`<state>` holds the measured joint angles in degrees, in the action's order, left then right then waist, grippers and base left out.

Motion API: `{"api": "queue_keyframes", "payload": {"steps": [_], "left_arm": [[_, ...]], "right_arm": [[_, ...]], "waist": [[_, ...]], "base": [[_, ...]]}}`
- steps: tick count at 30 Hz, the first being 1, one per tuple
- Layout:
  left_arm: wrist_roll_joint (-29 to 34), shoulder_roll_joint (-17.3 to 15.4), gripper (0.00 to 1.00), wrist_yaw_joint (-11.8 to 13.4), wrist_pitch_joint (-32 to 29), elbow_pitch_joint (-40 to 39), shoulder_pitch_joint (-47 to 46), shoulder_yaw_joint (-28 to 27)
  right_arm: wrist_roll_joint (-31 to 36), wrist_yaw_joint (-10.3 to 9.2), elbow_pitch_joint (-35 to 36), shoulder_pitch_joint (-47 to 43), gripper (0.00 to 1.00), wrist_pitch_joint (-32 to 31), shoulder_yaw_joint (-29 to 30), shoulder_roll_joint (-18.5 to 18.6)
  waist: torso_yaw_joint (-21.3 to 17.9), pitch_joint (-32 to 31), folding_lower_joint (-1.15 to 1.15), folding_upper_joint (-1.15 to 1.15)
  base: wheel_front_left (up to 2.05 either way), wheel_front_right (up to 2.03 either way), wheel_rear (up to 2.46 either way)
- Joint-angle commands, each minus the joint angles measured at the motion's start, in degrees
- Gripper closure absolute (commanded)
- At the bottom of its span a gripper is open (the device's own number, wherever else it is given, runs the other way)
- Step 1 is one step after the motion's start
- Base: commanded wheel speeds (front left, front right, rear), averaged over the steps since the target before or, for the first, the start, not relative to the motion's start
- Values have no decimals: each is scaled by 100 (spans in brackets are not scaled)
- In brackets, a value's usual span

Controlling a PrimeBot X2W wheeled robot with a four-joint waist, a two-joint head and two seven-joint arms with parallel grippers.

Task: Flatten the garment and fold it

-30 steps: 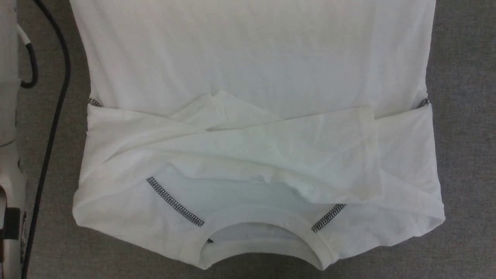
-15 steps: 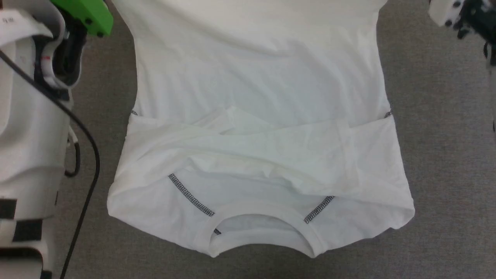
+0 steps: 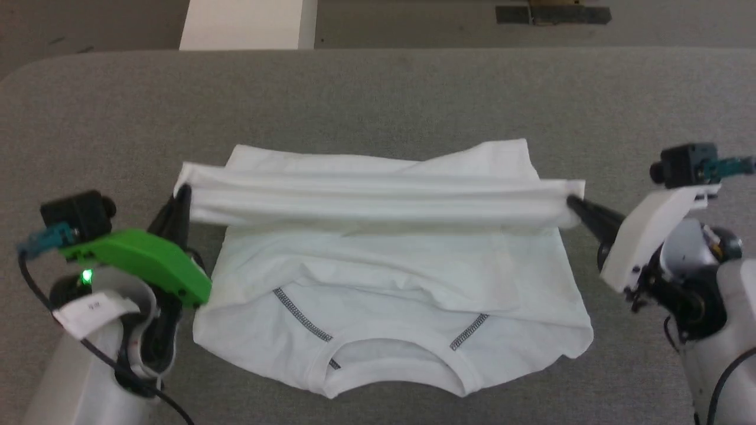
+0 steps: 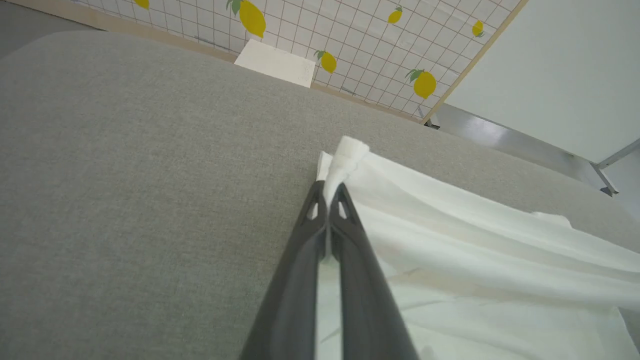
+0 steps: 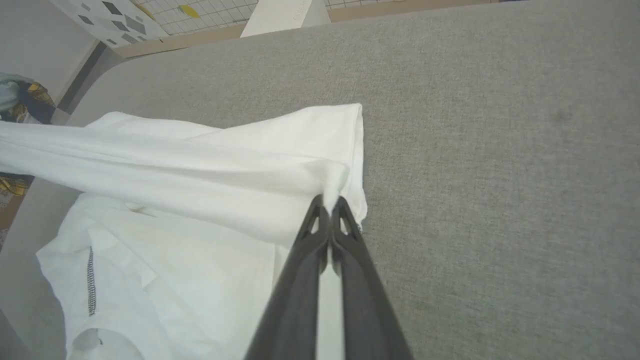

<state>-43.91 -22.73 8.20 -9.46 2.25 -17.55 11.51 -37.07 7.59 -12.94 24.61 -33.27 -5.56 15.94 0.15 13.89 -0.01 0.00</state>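
Fingers [image 4: 295, 285] of the left gripper [image 3: 184, 195] are clenched on one end of a bunched edge of the garment [image 3: 384, 277]. The right gripper [image 3: 572, 202] is clenched on the other end, with fabric pinched at both sets of tips. Nearest the robot, the round collar [image 3: 390, 361] lies flat on the grey table [image 3: 378, 94], flanked by two grey stitched seams [image 3: 301, 316]. Beyond the collar, folded sleeve layers cross the body of the garment. Beyond these, the gripped edge spans taut between the two grippers as a raised horizontal band above the lower layers. Farther back, another part of the garment lies flat on the table. A white box [image 3: 248, 26] stands past the table's far edge.
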Motion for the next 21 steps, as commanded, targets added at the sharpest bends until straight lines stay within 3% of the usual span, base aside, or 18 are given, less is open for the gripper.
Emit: {"api": "queue_keyframes", "payload": {"steps": [1, 10, 21], "left_arm": [[-19, 24, 100, 86, 69, -45, 302, -19], [-326, 391, 100, 310, 406, -164, 1535, -130], [-236, 377, 100, 686, -16, 106, 2221, 167]], "right_arm": [[-49, -10, 73, -246, 100, 37, 59, -71], [33, -10, 283, -1467, 100, 60, 471, -320], [471, -10, 261, -2269, 100, -51, 362, -545]], "waist": [[-39, -326, 1, 0], [30, -581, 1, 0], [59, -710, 1, 0]], "base": [[0, 0, 0], [0, 0, 0], [0, 0, 0]]}}
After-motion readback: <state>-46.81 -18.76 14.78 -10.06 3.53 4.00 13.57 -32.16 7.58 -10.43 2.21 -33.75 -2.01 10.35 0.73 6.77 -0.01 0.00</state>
